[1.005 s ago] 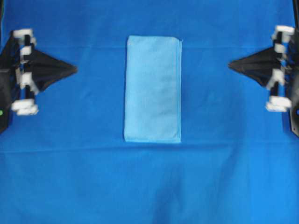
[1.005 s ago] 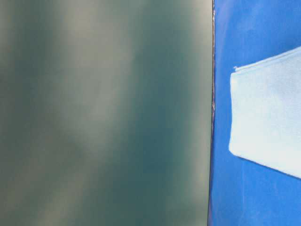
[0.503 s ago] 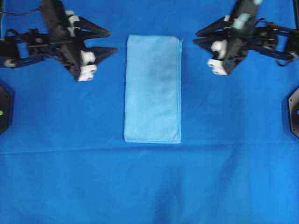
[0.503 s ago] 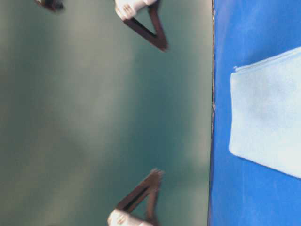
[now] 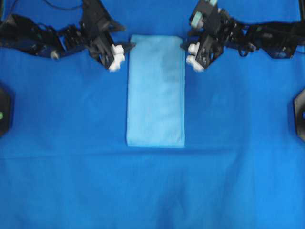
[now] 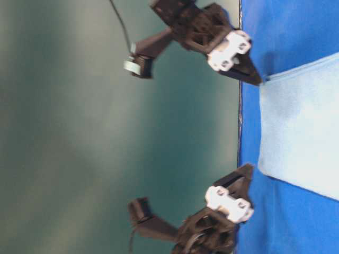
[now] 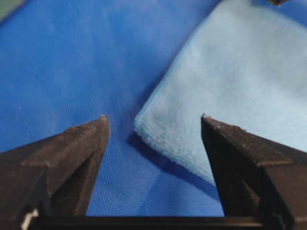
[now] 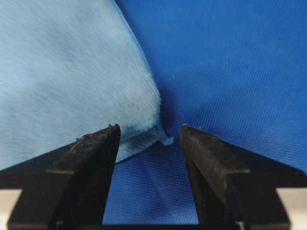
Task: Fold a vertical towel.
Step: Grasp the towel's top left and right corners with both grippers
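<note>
Pale sky-blue rectangular microfibre towel lay flat mid dark royal-blue table covering, long axis toward far edge. Left gripper & right gripper open, empty, each straddling one far towel corner.

Both grippers moved to towel top corners.

The towel is a soft, fuzzy pale-blue cloth with a short matt nap and a stitched edge. The table covering is a finer, smoother woven cloth, matt. The left gripper has matt black fingers, slightly rough-looking and dusty.
</note>
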Robot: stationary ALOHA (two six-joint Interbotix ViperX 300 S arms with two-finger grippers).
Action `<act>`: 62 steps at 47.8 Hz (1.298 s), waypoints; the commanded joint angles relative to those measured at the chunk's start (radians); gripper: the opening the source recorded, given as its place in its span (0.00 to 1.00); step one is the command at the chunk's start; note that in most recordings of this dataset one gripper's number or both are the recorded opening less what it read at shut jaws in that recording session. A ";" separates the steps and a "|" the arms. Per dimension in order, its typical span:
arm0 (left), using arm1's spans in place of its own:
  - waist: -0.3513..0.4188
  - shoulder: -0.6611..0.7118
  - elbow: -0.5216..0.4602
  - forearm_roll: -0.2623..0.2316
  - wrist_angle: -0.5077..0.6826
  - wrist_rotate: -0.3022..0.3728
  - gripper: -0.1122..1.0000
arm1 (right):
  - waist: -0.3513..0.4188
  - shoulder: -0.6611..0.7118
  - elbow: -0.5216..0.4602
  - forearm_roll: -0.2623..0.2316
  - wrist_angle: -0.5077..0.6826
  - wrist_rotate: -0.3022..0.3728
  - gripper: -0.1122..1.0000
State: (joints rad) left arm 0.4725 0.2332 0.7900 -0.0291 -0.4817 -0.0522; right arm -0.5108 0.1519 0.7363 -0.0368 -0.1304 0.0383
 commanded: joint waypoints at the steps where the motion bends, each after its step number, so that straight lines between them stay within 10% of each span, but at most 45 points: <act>1: 0.008 0.012 -0.031 -0.002 -0.014 -0.002 0.76 | -0.002 0.009 -0.026 -0.002 -0.018 -0.002 0.62; 11: 0.009 0.067 -0.064 -0.002 -0.005 0.002 0.72 | -0.006 0.026 -0.041 0.000 -0.021 0.000 0.62; 18: 0.006 0.092 -0.072 -0.002 0.000 0.009 0.48 | -0.005 0.040 -0.043 -0.003 -0.018 -0.003 0.57; 28: -0.018 0.115 -0.086 -0.002 0.002 0.028 0.15 | 0.003 0.054 -0.034 -0.012 -0.014 -0.003 0.14; 62: 0.038 0.061 -0.138 0.000 0.081 0.086 0.15 | -0.052 0.000 -0.046 -0.012 0.000 -0.006 0.13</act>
State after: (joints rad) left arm 0.4909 0.3252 0.6780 -0.0307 -0.4004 0.0276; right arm -0.5384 0.1825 0.7102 -0.0445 -0.1227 0.0353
